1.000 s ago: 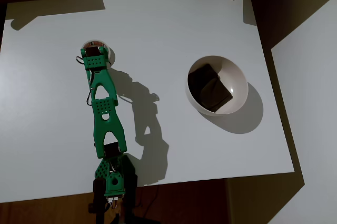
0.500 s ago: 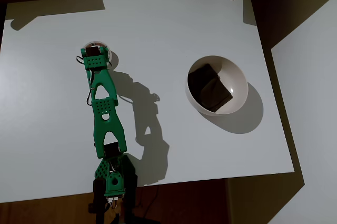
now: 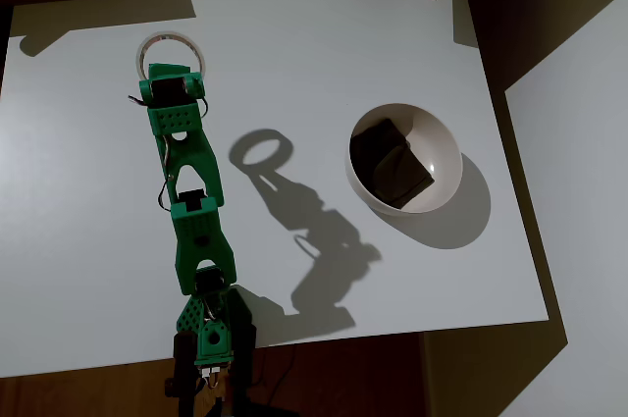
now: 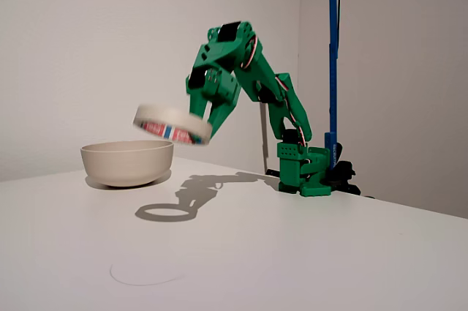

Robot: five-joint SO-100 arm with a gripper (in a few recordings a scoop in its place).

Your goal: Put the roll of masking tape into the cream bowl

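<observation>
While lifted: roll of masking tape (image 4: pixel 172 125) hangs in the air above the table (image 4: pixel 307 252), clear of the surface, slightly tilted, a bit blurred
Claw: green gripper (image 4: pixel 207 115) closed on one side of the tape ring; rest of ring sticks out toward the bowl side in the fixed view
Overhead: tape (image 3: pixel 171 52) shows as a ring just past the gripper (image 3: pixel 173 72) tip, upper left of table
Shadow: ring-shaped shadow on the table, apart from the tape itself
Bowl: cream bowl (image 3: pixel 444 142) sits right of centre in the overhead view, well apart from the tape
Bowl contents: dark square block (image 3: pixel 391 164) lies inside, leaning on the wall
Arm: green, base at near table edge in overhead view
</observation>
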